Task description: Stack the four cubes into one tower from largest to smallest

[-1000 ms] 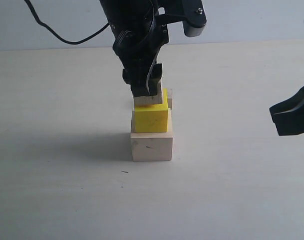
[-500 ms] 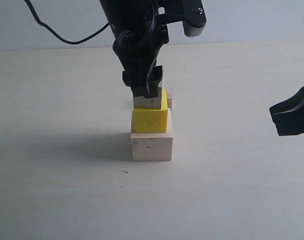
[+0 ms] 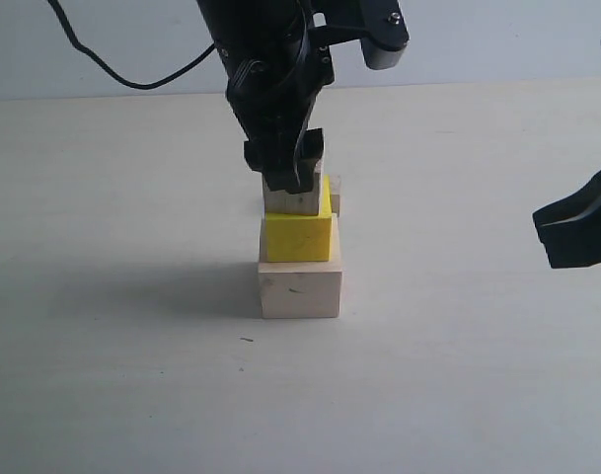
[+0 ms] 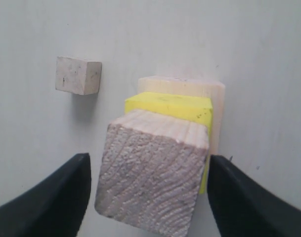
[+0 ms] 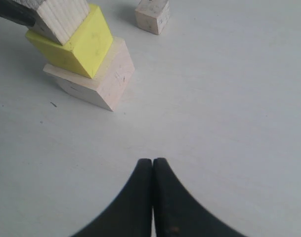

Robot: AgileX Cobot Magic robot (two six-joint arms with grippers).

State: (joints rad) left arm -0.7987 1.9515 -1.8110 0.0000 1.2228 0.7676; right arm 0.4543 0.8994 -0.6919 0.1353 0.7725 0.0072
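Observation:
The large pale wood cube [image 3: 300, 288] sits on the table with the yellow cube [image 3: 298, 237] on top of it. The smaller bare wood cube [image 3: 292, 202] rests on the yellow one, turned a little askew. My left gripper [image 3: 290, 178] straddles that top cube from above and is open; in the left wrist view a gap shows on each side of the cube [image 4: 152, 177]. The smallest cube [image 4: 77, 75] lies on the table just behind the stack. My right gripper [image 5: 152, 163] is shut and empty, hovering off to the right [image 3: 552, 237].
A black cable [image 3: 132, 74] trails over the far left of the light table [image 3: 132, 375]. The smallest cube [image 3: 335, 195] peeks out right behind the stack.
The left gripper has kept its place around the smaller wood cube, which stays on the yellow cube. The right arm has not moved.

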